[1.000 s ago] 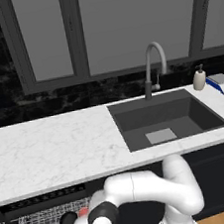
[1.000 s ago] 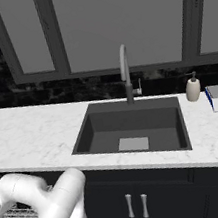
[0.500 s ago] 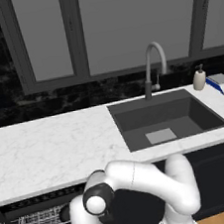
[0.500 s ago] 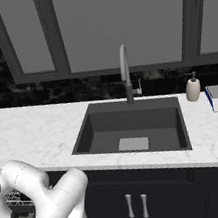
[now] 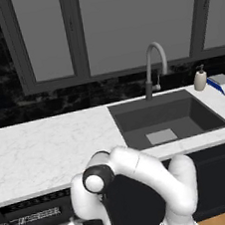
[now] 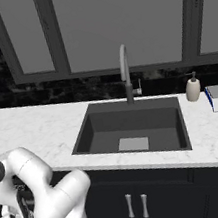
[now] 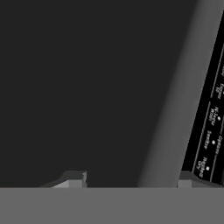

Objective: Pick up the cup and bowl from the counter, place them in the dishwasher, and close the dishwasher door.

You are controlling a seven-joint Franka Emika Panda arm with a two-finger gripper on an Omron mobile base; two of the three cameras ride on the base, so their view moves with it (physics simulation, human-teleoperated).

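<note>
While your arm folds down low in front of the table (image 5: 44,148), your claw (image 7: 129,179) sits right against the dark dishwasher door (image 7: 87,87), its two fingertips (image 7: 74,179) spread apart with nothing between them. You can see the door's strip of small light markings (image 5: 30,217) just under the table edge. A sink (image 6: 132,127), a tap (image 6: 125,72) and a soap bottle (image 6: 193,88) sit further right

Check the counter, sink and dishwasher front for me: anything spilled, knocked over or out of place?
Nothing stands out. The counter shows no spill, the soap dispenser stands upright beside the sink, and the faucet looks intact. The gripper is open, holding nothing, close to the dishwasher door, whose panel looks unmarked.
</note>
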